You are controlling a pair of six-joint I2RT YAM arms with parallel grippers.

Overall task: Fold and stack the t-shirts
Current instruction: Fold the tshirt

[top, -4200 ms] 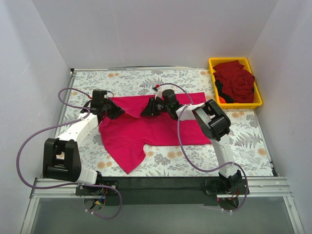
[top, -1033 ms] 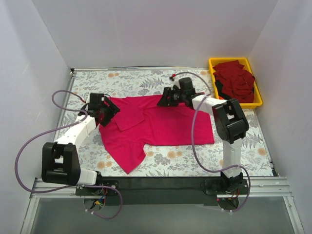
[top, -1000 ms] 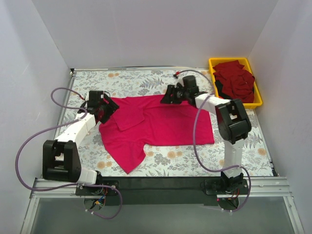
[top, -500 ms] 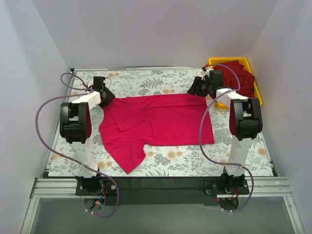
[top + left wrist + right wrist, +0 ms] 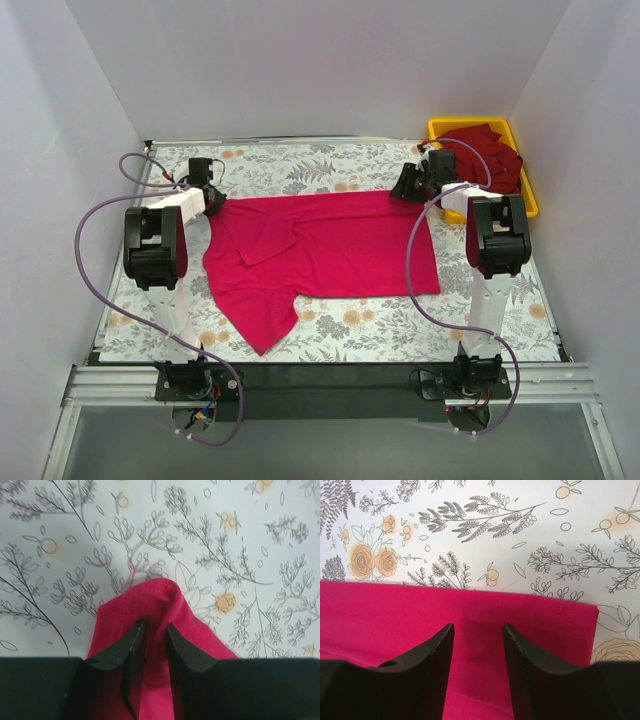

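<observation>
pink t-shirt (image 5: 330,245) | flat | long axis left-right | left hand (image 5: 152,628) pinches far-left corner

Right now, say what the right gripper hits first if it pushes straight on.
Probably the pink t-shirt: its far hem lies straight ahead of the open right gripper, with the flowered table just beyond. How close the tips are to the cloth is unclear.

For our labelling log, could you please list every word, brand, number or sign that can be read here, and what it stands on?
None can be read.
The pink shirt is plain.
The yellow bin shows no label.
The table carries only a flower and leaf print.
The left arm and right arm show no legible marks.
</observation>
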